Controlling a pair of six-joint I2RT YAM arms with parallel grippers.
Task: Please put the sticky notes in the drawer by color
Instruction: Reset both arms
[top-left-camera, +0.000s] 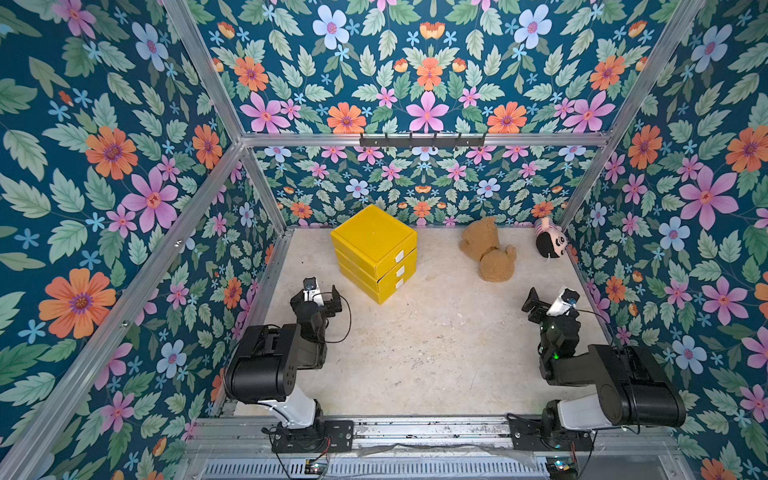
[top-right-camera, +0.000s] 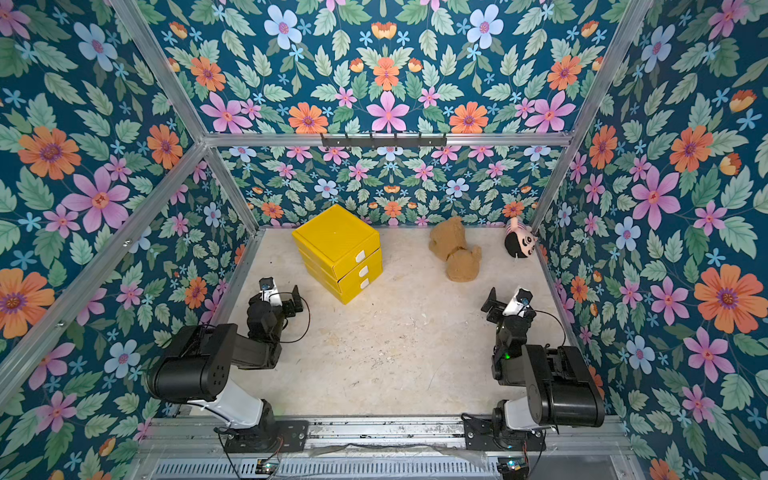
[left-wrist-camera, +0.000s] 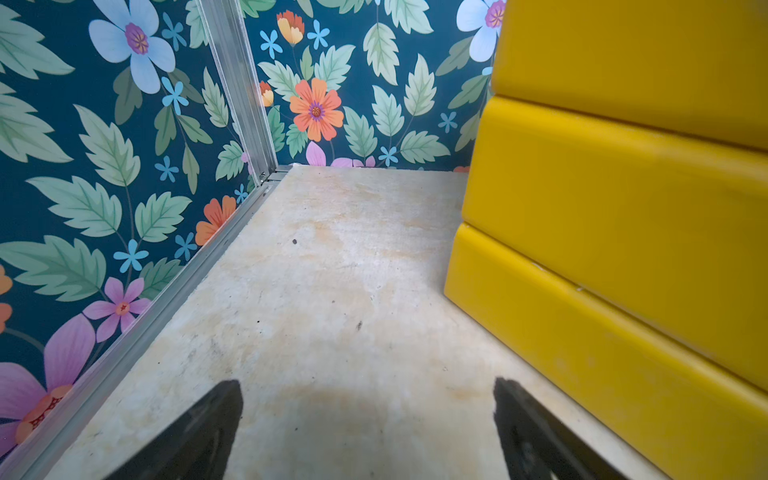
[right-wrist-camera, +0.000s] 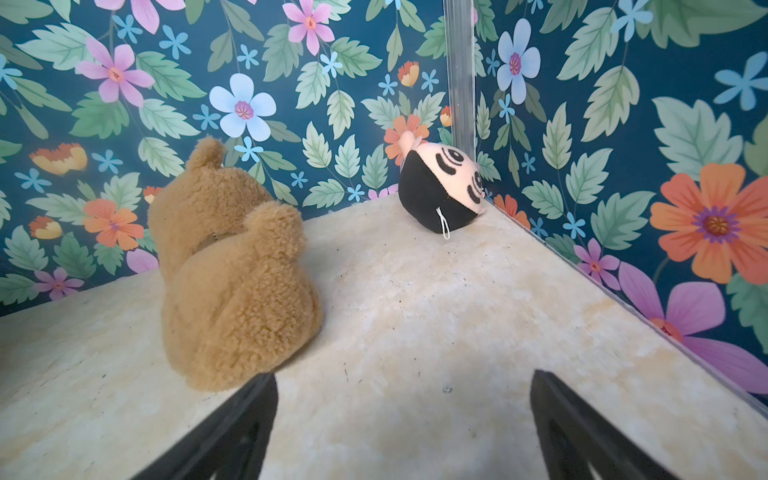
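Top views: yellow drawer cabinet (top-left-camera: 374, 249) closed, teddy bear (top-left-camera: 488, 249) lying well apart.
Left gripper (left-wrist-camera: 368, 395) and right gripper (right-wrist-camera: 405, 382) both spread wide, holding nothing.

Brown teddy bear (top-left-camera: 488, 249) lying on beige table (top-left-camera: 415, 353); plush doll (top-left-camera: 549, 243) in far right corner.

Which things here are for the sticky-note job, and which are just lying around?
For the job: yellow drawer unit; left gripper and right gripper, both open and empty. No sticky notes show.
Lying about: brown teddy bear; small black-haired plush doll in the far corner.
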